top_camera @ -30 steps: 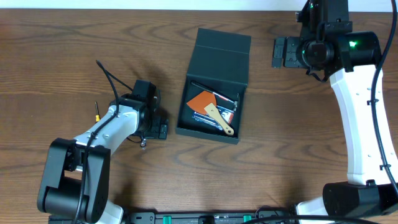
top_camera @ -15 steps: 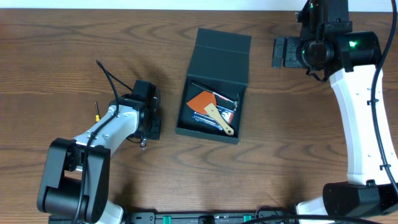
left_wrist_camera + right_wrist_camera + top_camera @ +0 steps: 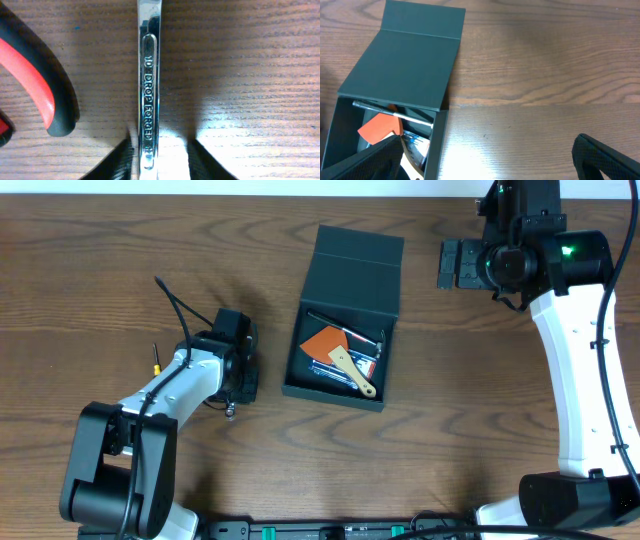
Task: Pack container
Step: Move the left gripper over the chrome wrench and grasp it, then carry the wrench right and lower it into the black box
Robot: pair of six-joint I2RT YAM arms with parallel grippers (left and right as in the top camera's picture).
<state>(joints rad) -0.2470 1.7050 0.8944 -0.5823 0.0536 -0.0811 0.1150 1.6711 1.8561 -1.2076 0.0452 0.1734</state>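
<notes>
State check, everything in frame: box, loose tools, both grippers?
left gripper: jaws straddle the wrench, gap on one side, not clamped.
right gripper: open, empty.
container: lid open, tools inside.
wrench: flat on the table.
pliers: flat on the table, apart from wrench.

We read one marking only. Stamped lengthwise into the shank of the steel wrench (image 3: 149,90) lying on the desk (image 3: 250,75) are the number "10" and the words "DROP FORGED". A further small mark after them is too blurred to read.
</notes>
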